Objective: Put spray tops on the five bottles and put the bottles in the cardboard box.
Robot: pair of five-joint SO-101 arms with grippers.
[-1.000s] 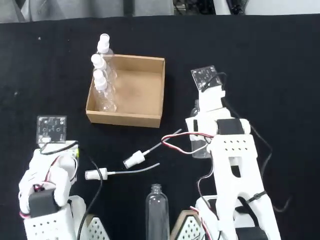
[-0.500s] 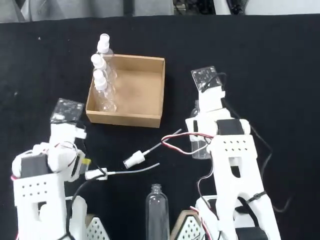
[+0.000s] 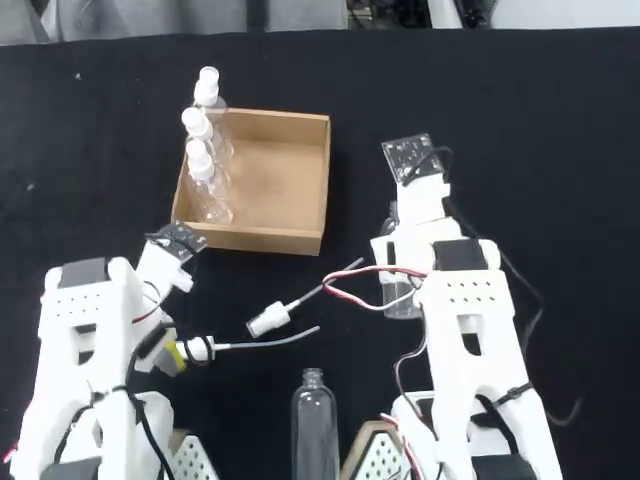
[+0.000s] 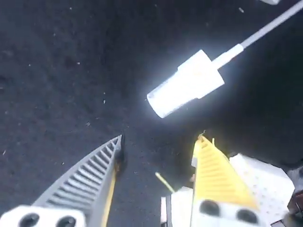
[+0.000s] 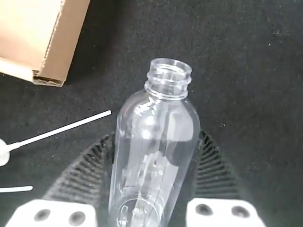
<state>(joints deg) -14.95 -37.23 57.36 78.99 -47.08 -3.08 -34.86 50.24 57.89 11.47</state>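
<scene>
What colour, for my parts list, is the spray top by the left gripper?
White spray top; left wrist view.

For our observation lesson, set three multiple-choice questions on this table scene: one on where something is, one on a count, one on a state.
1. Where do the capped bottles stand?
A) in the box
B) beside the right arm
C) on a shelf

2. How many loose spray tops lie on the table?
A) one
B) two
C) four

3. The right jaws are:
A) open and empty
B) shut on a bottle without a top
C) shut on a spray top

Key: 1 A, all three stand inside the box. 2 B, two lie between the arms. 3 B, the right wrist view shows the bare-necked bottle between the jaws.
</scene>
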